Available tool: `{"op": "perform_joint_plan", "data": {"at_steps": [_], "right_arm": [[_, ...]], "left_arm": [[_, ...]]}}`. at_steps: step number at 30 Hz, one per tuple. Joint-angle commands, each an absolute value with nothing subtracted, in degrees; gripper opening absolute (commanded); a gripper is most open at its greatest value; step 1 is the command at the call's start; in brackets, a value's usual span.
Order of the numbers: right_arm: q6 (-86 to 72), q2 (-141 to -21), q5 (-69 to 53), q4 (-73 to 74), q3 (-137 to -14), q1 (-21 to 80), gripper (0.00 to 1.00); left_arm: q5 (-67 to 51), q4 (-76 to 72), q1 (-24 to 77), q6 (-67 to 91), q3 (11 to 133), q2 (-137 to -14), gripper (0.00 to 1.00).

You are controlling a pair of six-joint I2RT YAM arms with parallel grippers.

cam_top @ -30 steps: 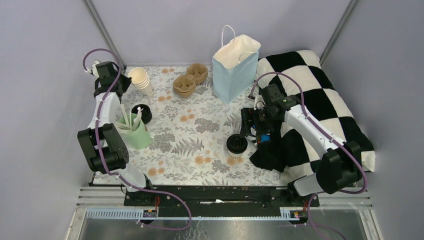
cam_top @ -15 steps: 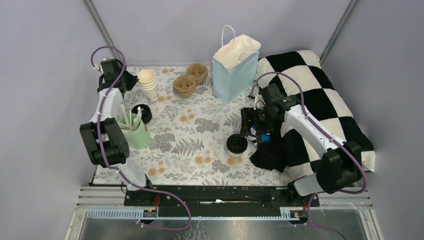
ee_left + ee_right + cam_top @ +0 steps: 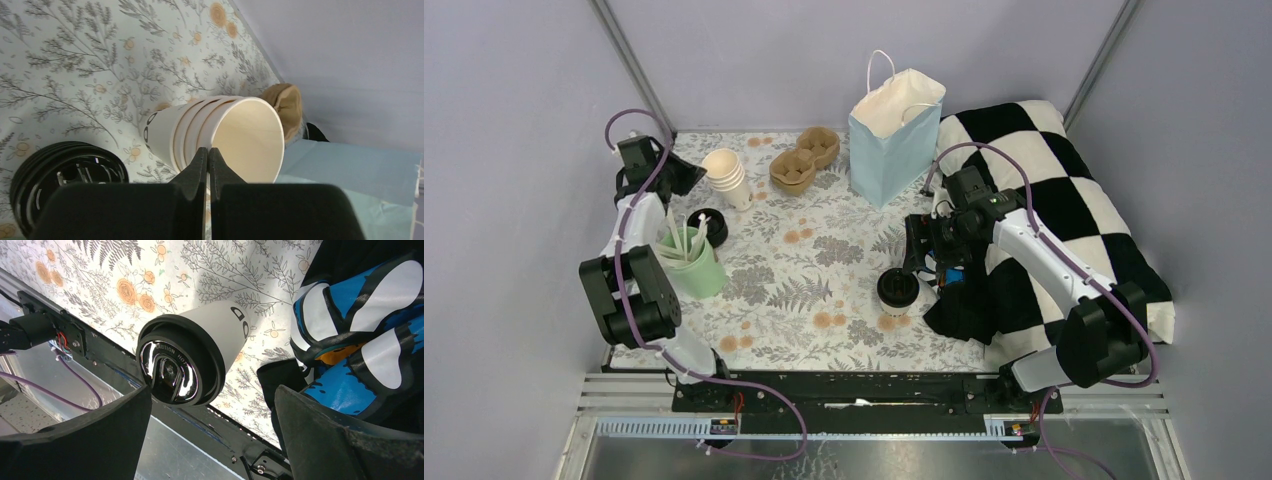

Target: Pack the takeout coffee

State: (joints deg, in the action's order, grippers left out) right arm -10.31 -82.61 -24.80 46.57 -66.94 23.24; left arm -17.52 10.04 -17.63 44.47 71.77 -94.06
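The right gripper (image 3: 210, 390) hung with its jaws spread wide. The small white paper cup with the round black plastic lid (image 3: 897, 290) stood upright just ahead of them, at the lower centre of the top view. As far as could be seen, nothing touched it.

The step in hand looked like bringing the stack of cream paper cups over for the right gripper to grasp. It would go best with the jaws centred on the paper wall of the stack and closed gently, so the wall would not buckle.

The left gripper (image 3: 207, 162) had its jaws pressed together at the rim of the stack of lidless cream paper cups (image 3: 729, 178). It pinched the wall.

- **Lidded cups:** one for certain.
- **Black round lids (image 3: 711, 225):** at the left, and whether a cup sat beneath them was unclear.
- **Bags:** one.
- **Nested cream cups:** about four.
- **Mint-green cup of white sticks (image 3: 694, 268):** one.
- **Brown pulp carriers (image 3: 804, 160):** two.
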Motion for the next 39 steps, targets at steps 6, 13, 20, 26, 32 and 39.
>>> {"op": "perform_joint_plan", "data": {"at_steps": [6, 13, 20, 26, 32, 39], "right_arm": [[-12.5, -83.1, -19.7, 47.7, -74.0, 23.8, 1.0], [-23.4, -85.6, -22.6, 37.5, -77.6, 23.9, 1.0], [-44.1, -91.5, -24.6, 8.2, -75.0, 31.4, 0.99], [-54.7, -98.0, -17.4, -7.9, -72.6, 37.6, 0.9], [-59.7, -104.0, -18.7, -14.6, -69.8, 39.4, 0.73], [-58.5, -104.6, -18.7, -15.8, -68.1, 39.4, 0.7]], "left_arm": [[-19.4, 12.0, -13.6, 43.0, 68.9, -85.5, 0.0], [-17.3, 16.0, -4.3, 43.3, 62.9, -76.4, 0.0], [-17.3, 14.5, 0.3, 44.9, 54.8, -70.5, 0.0], [-15.7, 10.7, 4.4, 47.3, 47.7, -67.7, 0.0], [-15.8, 8.2, 5.2, 49.1, 44.7, -66.6, 0.0], [-15.5, 7.2, 6.2, 50.1, 44.4, -66.2, 0.0]]}}
